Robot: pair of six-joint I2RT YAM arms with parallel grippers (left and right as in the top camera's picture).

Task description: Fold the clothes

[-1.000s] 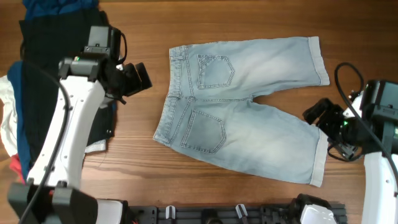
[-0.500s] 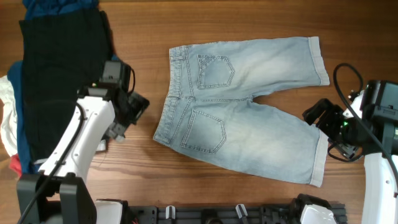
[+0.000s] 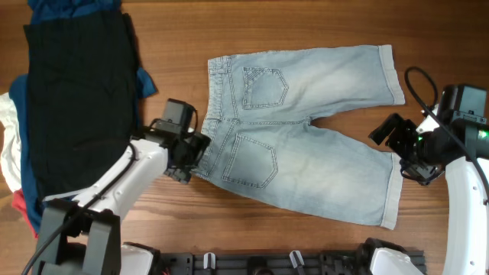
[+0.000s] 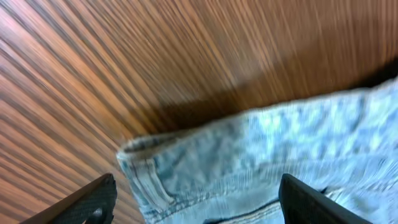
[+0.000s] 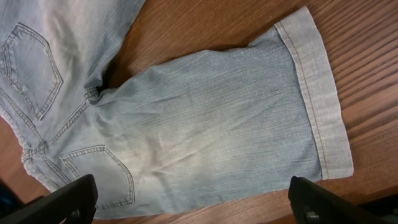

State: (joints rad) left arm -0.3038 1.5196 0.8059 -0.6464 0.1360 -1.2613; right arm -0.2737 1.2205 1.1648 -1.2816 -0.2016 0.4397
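The light blue denim shorts [image 3: 306, 130] lie flat on the wooden table, back pockets up, waistband to the left, cuffed legs to the right. My left gripper [image 3: 195, 156] is open at the near waistband corner; the left wrist view shows that corner [image 4: 186, 168] between the wide-spread fingers [image 4: 196, 202]. My right gripper [image 3: 390, 141] is open beside the near leg's cuffed hem. The right wrist view shows that leg [image 5: 211, 118] and its cuff [image 5: 317, 93] above the open fingers [image 5: 193, 202].
A large black garment [image 3: 76, 99] lies at the left over navy, white and red clothes [image 3: 11, 153]. Bare wood [image 3: 176, 46] separates the pile from the shorts. A black rail [image 3: 290, 260] runs along the front edge.
My left arm has swung right from over the black garment to the shorts' near waistband corner. My right gripper has barely moved beside the near cuff.
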